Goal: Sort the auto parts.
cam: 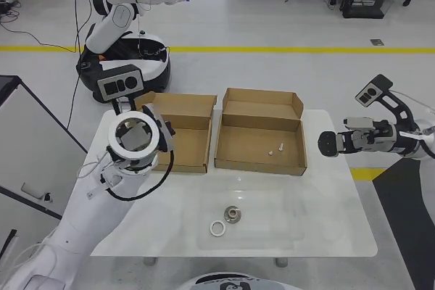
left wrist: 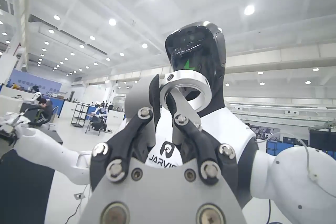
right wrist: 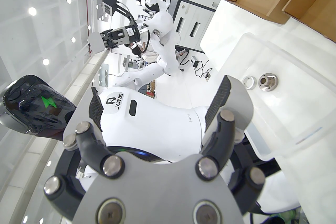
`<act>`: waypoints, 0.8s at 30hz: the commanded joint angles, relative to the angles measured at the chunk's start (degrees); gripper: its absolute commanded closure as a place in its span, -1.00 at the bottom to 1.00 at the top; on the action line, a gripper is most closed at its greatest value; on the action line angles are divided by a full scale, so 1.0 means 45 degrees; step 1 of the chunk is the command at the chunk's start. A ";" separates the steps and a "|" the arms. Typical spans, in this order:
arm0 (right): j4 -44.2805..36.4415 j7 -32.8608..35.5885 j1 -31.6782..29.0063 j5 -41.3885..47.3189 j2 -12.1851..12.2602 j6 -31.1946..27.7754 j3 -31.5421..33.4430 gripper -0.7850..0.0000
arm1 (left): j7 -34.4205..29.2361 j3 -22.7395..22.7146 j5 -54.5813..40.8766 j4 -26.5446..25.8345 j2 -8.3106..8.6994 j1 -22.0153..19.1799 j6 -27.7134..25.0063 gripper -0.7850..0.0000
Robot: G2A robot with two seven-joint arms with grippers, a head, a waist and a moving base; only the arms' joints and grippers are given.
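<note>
My left gripper (left wrist: 164, 99) is shut on a large silver metal ring (left wrist: 183, 89), one finger inside the ring and one outside, held up high and facing the robot's head. From the top the ring (cam: 117, 136) hangs over the table's left side, at the left edge of the left cardboard box (cam: 192, 141). My right gripper (right wrist: 160, 96) stands open with nothing in it, off the table's right edge beside the right cardboard box (cam: 250, 145). A white ring (cam: 217, 229) and a metal flange (cam: 234, 214) lie near the table's front, also seen as the white ring (right wrist: 248, 82) and the flange (right wrist: 267, 81).
Small white parts (cam: 275, 151) lie in the right box. The ring and flange sit in a shallow clear tray (right wrist: 288, 114). Another robot (cam: 123, 65) stands behind the table and a cabinet (cam: 22, 145) to its left.
</note>
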 commanded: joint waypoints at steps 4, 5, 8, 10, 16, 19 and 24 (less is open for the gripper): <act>0.0000 0.0000 0.0000 0.0000 0.0000 0.0000 0.0000 -1.00 | -0.0124 -0.0353 0.0295 0.0167 -0.0083 0.0153 0.0127 1.00; 0.0000 0.0000 0.0000 0.0000 0.0000 0.0000 0.0000 -1.00 | -0.0062 -0.0415 0.0351 0.0187 -0.0108 0.0189 0.0065 1.00; 0.0000 0.0000 0.0000 0.0000 0.0000 0.0000 0.0000 -1.00 | -0.0081 -0.0659 0.1159 0.0420 -0.0138 0.0248 0.0084 1.00; 0.0000 0.0000 0.0000 0.0000 0.0000 0.0000 0.0000 -1.00 | -0.0147 -0.0860 0.2109 0.0627 -0.0133 0.0264 0.0191 1.00; 0.0000 0.0000 0.0000 0.0000 0.0000 0.0000 0.0000 -1.00 | 0.0296 -0.1227 0.4775 0.0470 -0.0145 0.0413 0.0839 1.00; 0.0000 0.0000 0.0000 0.0000 0.0000 0.0000 0.0000 -1.00 | 0.0732 -0.1164 0.4876 0.0272 -0.0198 0.0558 0.0921 1.00; 0.0000 0.0000 0.0000 0.0000 0.0000 0.0000 0.0000 -1.00 | 0.0877 -0.0966 0.3736 0.0110 -0.0300 0.0616 0.0626 1.00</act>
